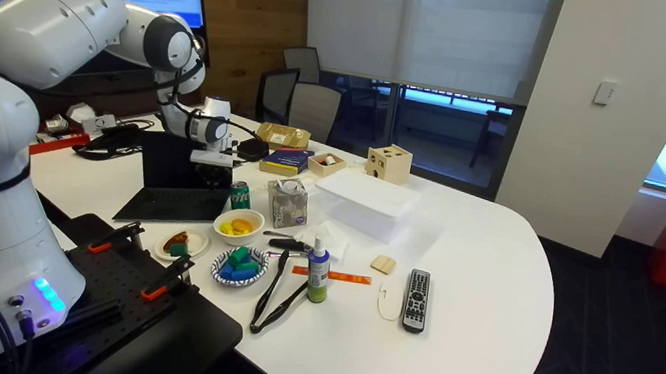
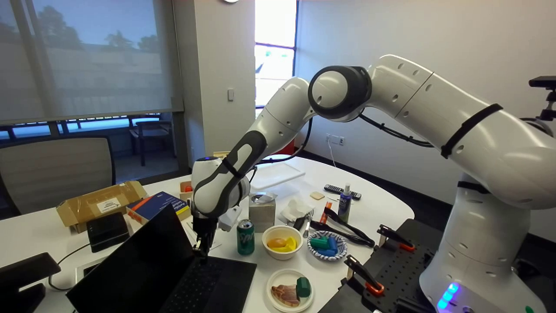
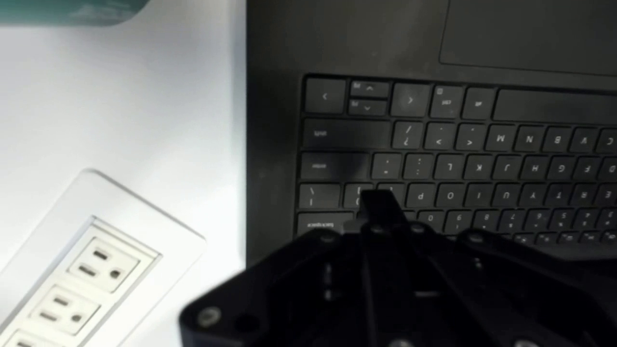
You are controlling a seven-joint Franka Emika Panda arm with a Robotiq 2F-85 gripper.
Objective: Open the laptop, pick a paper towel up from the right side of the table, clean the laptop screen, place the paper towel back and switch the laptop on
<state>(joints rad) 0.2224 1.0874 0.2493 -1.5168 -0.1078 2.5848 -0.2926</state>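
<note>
The laptop stands open on the white table [image 1: 486, 244], its black laptop screen [image 2: 134, 265] raised and dark. Its dark keyboard [image 3: 462, 164] fills much of the wrist view. My gripper [image 3: 378, 197] is shut, with nothing seen between its fingers. The tips sit over the keyboard's upper corner by the backspace key [image 3: 320, 224]; whether they touch a key I cannot tell. In an exterior view the gripper [image 2: 202, 250] points down close to the screen's side edge. A crumpled white paper towel [image 2: 297, 210] lies on the table beyond the tissue box, away from the gripper.
A green can [image 2: 246, 237] stands close beside the laptop, with a tissue box [image 1: 287, 204] and a bowl of yellow food [image 1: 239, 227] near it. White power sockets [image 3: 103, 265] lie beside the keyboard. Tongs [image 1: 273, 297], a spray bottle [image 1: 318, 274] and a remote [image 1: 416, 302] lie farther off.
</note>
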